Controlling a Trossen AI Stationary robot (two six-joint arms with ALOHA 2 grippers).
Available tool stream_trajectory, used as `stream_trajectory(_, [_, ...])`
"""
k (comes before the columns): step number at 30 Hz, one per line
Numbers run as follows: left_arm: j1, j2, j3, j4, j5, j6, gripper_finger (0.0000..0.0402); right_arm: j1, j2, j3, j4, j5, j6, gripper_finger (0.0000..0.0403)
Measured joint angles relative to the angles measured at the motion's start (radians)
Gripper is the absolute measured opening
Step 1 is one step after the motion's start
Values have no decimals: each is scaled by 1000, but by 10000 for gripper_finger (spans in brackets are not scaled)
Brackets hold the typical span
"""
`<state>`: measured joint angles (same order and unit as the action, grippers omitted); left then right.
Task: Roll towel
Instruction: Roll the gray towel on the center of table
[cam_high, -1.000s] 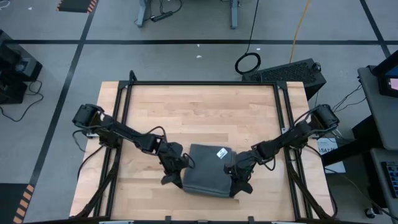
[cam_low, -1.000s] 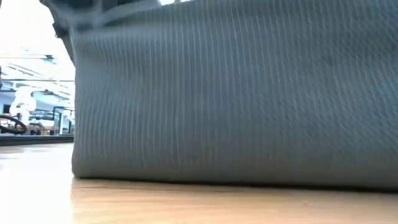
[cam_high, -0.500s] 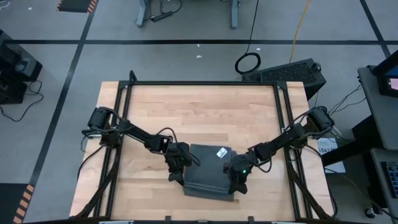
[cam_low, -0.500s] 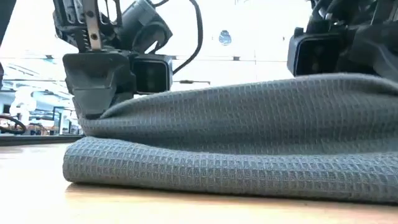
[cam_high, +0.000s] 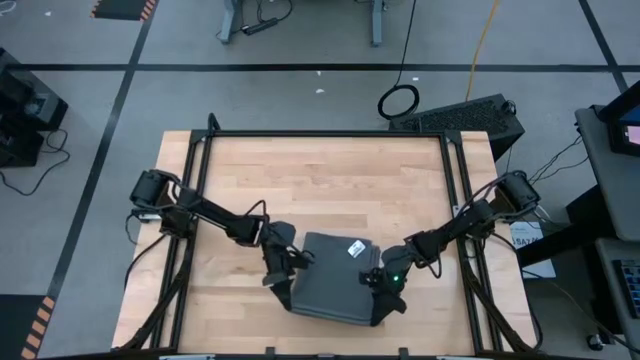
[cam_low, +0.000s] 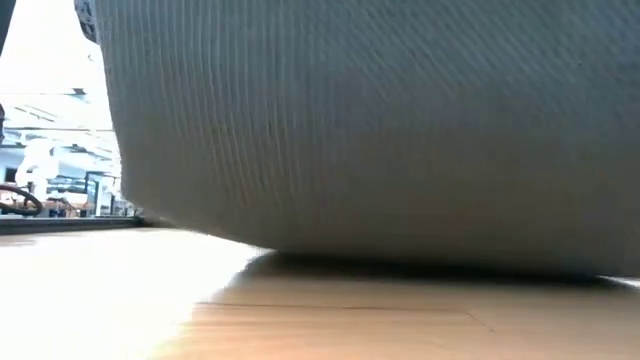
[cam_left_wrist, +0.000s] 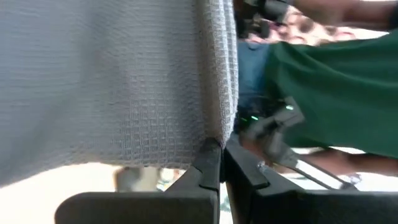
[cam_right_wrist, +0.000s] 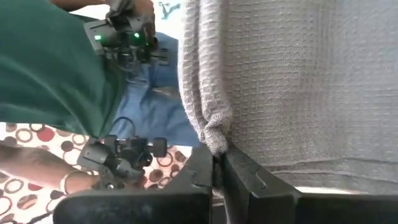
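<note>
Left claw: left gripper (cam_left_wrist: 219, 163) has its two fingers pinched tight on a side edge of the towel (cam_high: 330, 285), on the towel's left side.
Right claw: right gripper (cam_right_wrist: 219, 163) is squeezed on the other side edge of the towel, on its right side.
Where the towel is: near the front edge of the table (cam_high: 320, 170), about the middle, between the two claws. Both claws hold it up, so the cloth hangs like a curtain in the low view and only brushes the wood.
White tag: tag (cam_high: 355, 248) sits on the top of the cloth, toward the back right of the towel.
Done so far: the towel looks folded into a thick, short block. Both sides are gripped. I think the rolling has begun but is not far along.
Left to do: no round roll shows yet. The cloth likely needs more turns, then a rest on the table.
Hard to see: the low view is filled by grey cloth, so the claws are hidden there. From above, the claw tips are too small to make out. How many layers are inside the fold cannot be told.
Behind: a person in a green top shows in both wrist views.
</note>
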<state>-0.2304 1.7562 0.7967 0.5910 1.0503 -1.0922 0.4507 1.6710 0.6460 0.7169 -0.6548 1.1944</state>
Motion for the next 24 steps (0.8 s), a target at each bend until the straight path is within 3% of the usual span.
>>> stream_trajectory(3, [-21, 8, 0, -74, -73, 71, 10, 12, 1, 0, -42, 17, -2, 3])
stream_trajectory(6, [-41, 12, -4, -145, -75, 81, 10, 22, 2, 0, -79, 46, 1, 3])
stream_trajectory(16, [-60, 11, -13, -160, -185, 203, 10, 43, 1, 0, -134, 97, -38, 4])
stream_trajectory(24, [-58, 66, -13, -149, -193, 266, 10, 43, 1, 0, -174, 103, -101, 4])
